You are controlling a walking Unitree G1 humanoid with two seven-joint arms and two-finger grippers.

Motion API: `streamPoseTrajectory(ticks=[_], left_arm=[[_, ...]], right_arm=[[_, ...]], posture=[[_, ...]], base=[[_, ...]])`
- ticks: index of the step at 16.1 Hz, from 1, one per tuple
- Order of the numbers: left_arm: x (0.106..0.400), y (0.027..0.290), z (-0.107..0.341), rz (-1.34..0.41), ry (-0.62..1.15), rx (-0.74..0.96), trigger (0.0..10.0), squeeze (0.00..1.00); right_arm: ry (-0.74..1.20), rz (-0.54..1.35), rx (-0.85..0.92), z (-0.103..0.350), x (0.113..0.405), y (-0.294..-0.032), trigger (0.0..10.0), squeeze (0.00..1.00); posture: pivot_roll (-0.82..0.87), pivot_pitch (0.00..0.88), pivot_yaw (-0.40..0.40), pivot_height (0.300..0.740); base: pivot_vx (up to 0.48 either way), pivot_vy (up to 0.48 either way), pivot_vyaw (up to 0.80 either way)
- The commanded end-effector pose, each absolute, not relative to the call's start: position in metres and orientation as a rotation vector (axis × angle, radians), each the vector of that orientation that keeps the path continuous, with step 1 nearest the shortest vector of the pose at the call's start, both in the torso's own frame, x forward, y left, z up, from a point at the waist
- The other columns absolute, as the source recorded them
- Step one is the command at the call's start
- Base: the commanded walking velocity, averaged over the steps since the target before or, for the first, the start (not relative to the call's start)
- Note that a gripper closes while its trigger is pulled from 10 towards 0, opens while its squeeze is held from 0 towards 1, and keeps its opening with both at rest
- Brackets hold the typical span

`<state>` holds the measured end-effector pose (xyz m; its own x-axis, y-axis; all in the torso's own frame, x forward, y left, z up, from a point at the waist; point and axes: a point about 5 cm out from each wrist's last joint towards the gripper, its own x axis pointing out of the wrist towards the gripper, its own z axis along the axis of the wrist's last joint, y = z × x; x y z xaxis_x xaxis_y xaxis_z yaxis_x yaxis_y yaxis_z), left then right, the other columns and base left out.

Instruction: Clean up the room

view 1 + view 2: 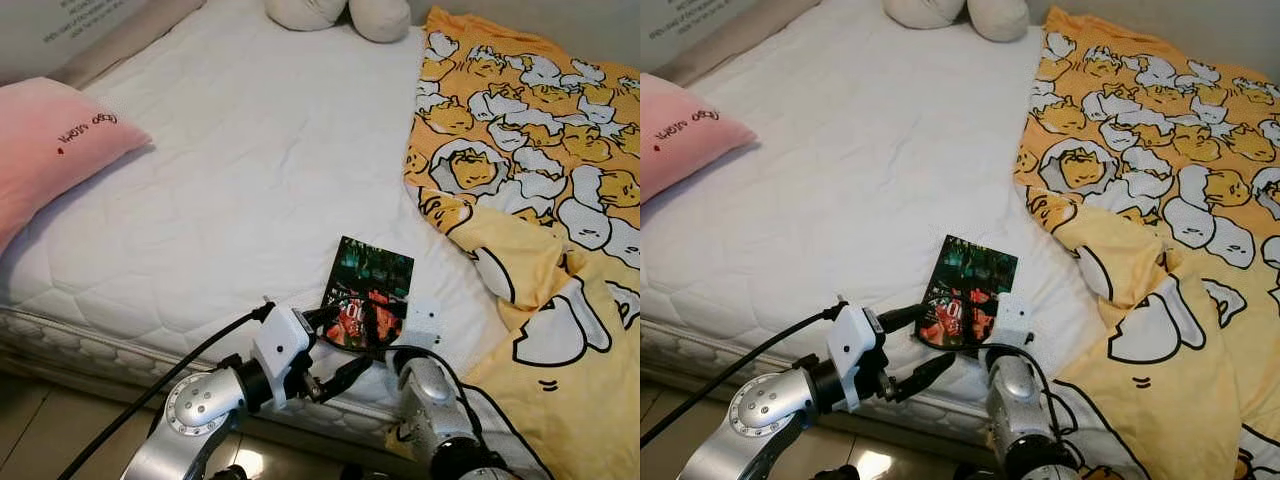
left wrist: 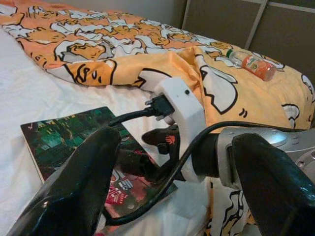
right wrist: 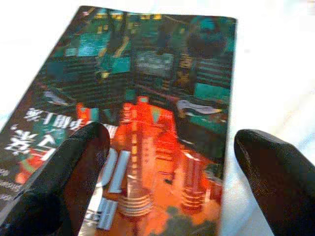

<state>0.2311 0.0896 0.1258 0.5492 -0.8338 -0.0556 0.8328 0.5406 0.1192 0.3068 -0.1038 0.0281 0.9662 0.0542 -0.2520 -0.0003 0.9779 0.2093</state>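
Note:
A book (image 1: 370, 272) with a dark green and red city cover lies flat on the white mattress (image 1: 230, 180), close to its front edge. My right gripper (image 3: 172, 138) is open, low over the near half of the book (image 3: 147, 93), one finger over the cover's left part and the other past its right edge. My left gripper (image 1: 350, 340) is open too, reaching in from the left at the mattress edge; its fingers (image 2: 83, 177) frame the right wrist and the book (image 2: 59, 132). Whether the right fingers touch the cover is unclear.
A yellow cartoon-print blanket (image 1: 530, 130) covers the bed's right side, and an orange-labelled bottle (image 2: 253, 64) lies on it. A pink pillow (image 1: 50, 140) sits at the left. A beige plush (image 1: 340, 12) rests at the head of the bed. Floor shows below the mattress at lower left.

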Motion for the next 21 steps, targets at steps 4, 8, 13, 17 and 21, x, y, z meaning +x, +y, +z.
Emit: streamPoseTrajectory(ticks=[4, 8, 13, 17, 21], left_arm=[[0.225, 0.087, 0.123, -1.021, -0.002, 0.155, 10.0, 0.0], [0.224, 0.087, 0.121, -1.028, -0.003, 0.208, 10.0, 0.0], [0.225, 0.09, 0.122, -1.022, 0.0, 0.198, 10.0, 0.0], [0.226, 0.089, 0.121, -1.023, 0.002, 0.197, 10.0, 0.0], [0.228, 0.09, 0.121, -1.02, 0.004, 0.203, 10.0, 0.0]], right_arm=[[0.318, -0.04, 0.245, 0.013, 0.297, -0.111, 10.0, 0.0], [0.366, 0.012, 0.371, 0.011, 0.298, -0.101, 10.0, 0.0], [0.4, 0.075, 0.393, 0.008, 0.296, -0.087, 10.0, 0.0], [0.47, 0.121, 0.44, 0.0, 0.289, -0.078, 10.0, 0.0], [0.495, 0.189, 0.441, 0.003, 0.291, -0.065, 7.5, 0.0]], posture=[[0.24, 0.209, -0.09, 0.74], [0.25, 0.212, -0.085, 0.74], [0.25, 0.211, -0.085, 0.74], [0.25, 0.216, -0.078, 0.74], [0.25, 0.213, -0.074, 0.74]], base=[[0.0, 0.0, 0.0], [0.0, 0.0, 0.0], [0.0, 0.0, 0.0], [0.0, 0.0, 0.0], [0.0, 0.0, 0.0]])
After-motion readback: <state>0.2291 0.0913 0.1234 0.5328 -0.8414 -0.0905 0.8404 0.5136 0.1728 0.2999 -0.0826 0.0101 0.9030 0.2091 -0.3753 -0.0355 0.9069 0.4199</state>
